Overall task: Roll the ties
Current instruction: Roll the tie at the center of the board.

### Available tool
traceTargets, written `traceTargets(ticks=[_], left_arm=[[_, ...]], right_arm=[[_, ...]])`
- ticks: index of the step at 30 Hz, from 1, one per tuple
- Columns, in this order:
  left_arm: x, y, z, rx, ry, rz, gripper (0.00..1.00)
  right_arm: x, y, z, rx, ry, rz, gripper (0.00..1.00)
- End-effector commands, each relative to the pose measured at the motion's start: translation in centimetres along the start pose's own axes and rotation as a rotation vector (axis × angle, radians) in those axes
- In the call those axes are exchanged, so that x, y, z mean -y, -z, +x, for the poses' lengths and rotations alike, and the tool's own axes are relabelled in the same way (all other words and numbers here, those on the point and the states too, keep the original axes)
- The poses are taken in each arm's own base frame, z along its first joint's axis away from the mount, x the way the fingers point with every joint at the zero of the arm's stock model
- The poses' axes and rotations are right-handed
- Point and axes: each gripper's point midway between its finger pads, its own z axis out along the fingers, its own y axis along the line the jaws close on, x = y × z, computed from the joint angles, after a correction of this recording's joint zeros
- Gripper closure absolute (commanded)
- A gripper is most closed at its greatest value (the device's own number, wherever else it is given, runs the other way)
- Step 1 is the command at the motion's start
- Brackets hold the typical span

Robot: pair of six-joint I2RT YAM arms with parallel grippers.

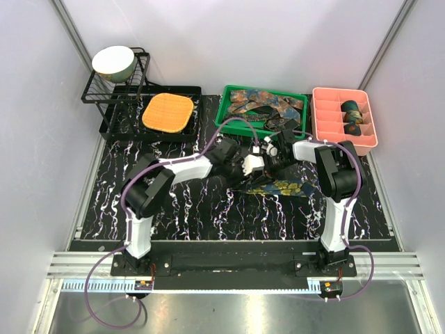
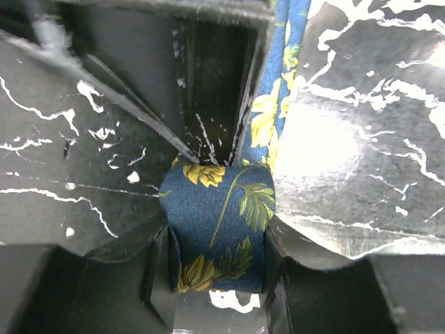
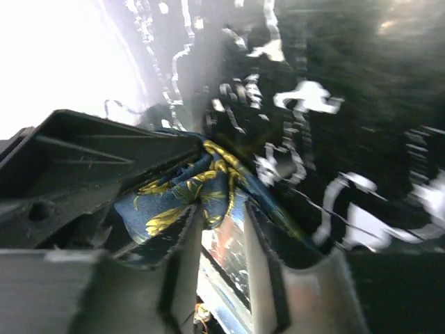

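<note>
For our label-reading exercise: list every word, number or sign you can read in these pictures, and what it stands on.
None legible. The navy fabric tie with yellow flowers bears only its pattern; the white ticked strip on the near rail shows marks but no readable numbers.

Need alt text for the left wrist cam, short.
A blue tie with yellow flowers, its end curled over, is held in the left claw at the bottom of the frame. Its strip runs up and away over a black marbled mat.
</note>
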Motion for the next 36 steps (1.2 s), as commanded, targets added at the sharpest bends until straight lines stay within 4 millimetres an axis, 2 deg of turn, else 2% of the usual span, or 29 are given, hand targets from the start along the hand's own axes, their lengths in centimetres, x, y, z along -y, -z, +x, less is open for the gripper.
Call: traceTargets(ticks=[1,3,6,8,14,18,22,25,29,34,36], left_arm=[[1.4,-0.6,6.5,-0.395,0.034,-0.013,0.90],[1.1,-0.6,6.2,-0.437,0.049,-0.027,0.91],[1.3,-0.7,7.4,-0.537,0.047,-0.028,0.89],[1.3,-0.8,7.6,-0.561,0.033,-0.035,0.88],[1.8,0.3,8.7,-0.656,-0.007,-0.031,0.85],[1.9,0.9,9.1,-0.701,-0.010,-0.035,0.83],[2.3,1.1,9.2,-0.713,-0.022,-0.016,0.80],[2.5,1.1,9.1,-0.713,-0.022,-0.005,0.78],[2.6,0.7,9.0,-0.711,-0.009,0.003,0.70],[2.7,-0.2,7.7,-0.620,0.026,0.029,0.55],[2.6,-0.8,6.5,-0.532,0.056,0.043,0.53]], right_arm=[[-1.8,3.0,-0.7,0.018,0.037,-0.034,0.60],[-1.8,4.0,-0.3,0.010,0.009,-0.055,0.56],[-1.6,5.2,0.1,0.011,-0.012,-0.096,0.52],[-1.9,5.3,0.6,0.007,-0.004,-0.127,0.51],[-3.5,5.4,0.3,0.056,-0.001,-0.236,0.48],[-3.1,4.6,0.9,0.049,0.003,-0.233,0.50],[-1.8,2.8,1.2,0.042,0.006,-0.180,0.56],[-0.7,2.1,1.3,0.039,0.009,-0.139,0.66],[1.2,1.2,1.5,0.028,-0.021,-0.075,1.00],[2.7,1.2,1.4,0.039,-0.046,0.023,1.00],[3.2,1.3,1.8,0.026,-0.070,0.047,1.00]])
